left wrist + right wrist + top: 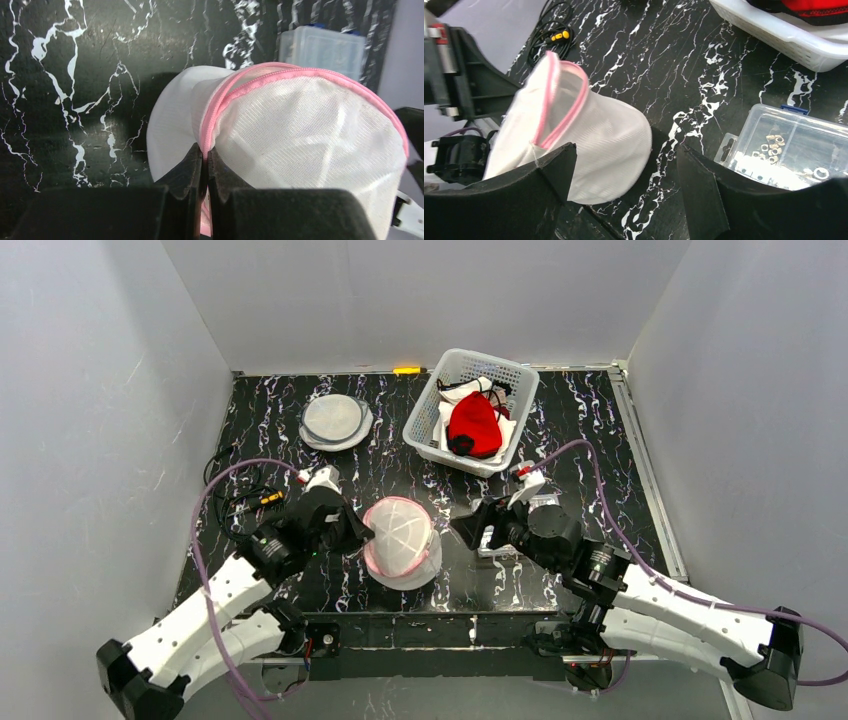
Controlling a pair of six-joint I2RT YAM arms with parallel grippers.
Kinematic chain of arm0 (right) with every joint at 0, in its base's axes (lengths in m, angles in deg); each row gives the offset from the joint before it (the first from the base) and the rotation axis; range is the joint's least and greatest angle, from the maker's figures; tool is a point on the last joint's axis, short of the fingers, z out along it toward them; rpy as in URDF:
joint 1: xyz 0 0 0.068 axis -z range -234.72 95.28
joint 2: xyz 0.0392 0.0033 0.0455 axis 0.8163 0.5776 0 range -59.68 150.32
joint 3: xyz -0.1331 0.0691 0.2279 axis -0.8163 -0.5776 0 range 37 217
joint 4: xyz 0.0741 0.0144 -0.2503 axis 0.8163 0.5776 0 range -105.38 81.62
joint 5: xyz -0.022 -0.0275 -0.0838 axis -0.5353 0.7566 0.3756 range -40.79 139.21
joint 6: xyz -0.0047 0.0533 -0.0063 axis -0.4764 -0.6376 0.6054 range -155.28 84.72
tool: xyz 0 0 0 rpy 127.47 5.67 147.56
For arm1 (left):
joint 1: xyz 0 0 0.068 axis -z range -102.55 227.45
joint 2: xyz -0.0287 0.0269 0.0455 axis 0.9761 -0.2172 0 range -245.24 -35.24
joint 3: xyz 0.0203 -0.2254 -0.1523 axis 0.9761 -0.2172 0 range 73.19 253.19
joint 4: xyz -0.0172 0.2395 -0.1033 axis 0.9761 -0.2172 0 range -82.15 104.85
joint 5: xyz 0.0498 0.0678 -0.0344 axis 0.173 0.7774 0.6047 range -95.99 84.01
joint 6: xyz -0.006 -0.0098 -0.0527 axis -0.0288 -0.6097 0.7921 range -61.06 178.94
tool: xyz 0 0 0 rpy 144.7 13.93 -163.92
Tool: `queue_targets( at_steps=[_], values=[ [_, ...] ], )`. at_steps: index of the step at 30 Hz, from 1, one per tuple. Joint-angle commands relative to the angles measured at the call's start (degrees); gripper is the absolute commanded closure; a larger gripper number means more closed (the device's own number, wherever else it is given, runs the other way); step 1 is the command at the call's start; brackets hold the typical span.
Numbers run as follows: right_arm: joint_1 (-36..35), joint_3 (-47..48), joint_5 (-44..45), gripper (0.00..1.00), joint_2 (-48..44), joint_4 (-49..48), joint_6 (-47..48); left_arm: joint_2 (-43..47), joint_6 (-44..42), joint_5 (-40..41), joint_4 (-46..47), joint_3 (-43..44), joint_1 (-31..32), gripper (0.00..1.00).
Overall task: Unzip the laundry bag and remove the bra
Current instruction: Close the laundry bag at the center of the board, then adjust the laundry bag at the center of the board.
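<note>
Laundry bag (402, 540), white mesh, pink zip (260, 77): centre of the table's (270, 420) near edge, between both grippers. Left gripper (205, 167) is pinched closed on the zip seam at the bag's left. Right gripper (624, 155) gapes wide and empty just right of it. Basket (425, 435), far edge: red garment (473, 425), white items.

The black white-veined table (392, 468) is carrying a white lattice plastic basket (424, 410) far right, a round grey mesh disc (335, 421) far left, a pink-zippered white mesh laundry bag (402, 540) near centre, and a clear plastic parts box (794, 145) right of it.
</note>
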Motion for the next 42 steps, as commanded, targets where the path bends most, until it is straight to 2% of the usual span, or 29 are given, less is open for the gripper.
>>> queue_targets(
  at_steps=[1, 7, 17, 24, 29, 34, 42],
  values=[
    [0.18, -2.31, -1.99, 0.19, -2.13, -2.78, -2.59, -5.79, -1.11, -2.63, -2.68, 0.48, -0.14, 1.0],
    [0.16, -3.86, -4.19, 0.2, 0.21, -6.43, -4.16, -11.21, -0.08, -3.05, 3.28, -2.79, -0.13, 1.0],
    [0.2, -6.14, -5.89, 0.23, 7.73, -14.9, -8.64, -16.48, -0.52, -0.56, 6.03, -3.74, -0.12, 1.0],
    [0.13, -2.43, -4.99, 0.14, 11.16, -13.29, -5.97, -18.56, -1.72, 0.21, 6.5, -2.69, -0.08, 1.0],
    [0.03, 0.14, -6.09, 0.12, 15.0, -12.31, -5.33, -19.59, -2.24, 0.56, 6.41, -2.0, -0.11, 1.0],
    [0.09, -1.67, -6.44, 0.11, 11.88, -16.22, -6.33, -20.44, -2.42, 0.99, 5.96, -1.71, -0.11, 1.0],
    [0.07, -0.86, -8.14, 0.12, 12.34, -15.82, -5.66, -20.93, -2.24, 1.19, 5.62, -1.08, -0.16, 1.0]
  ],
)
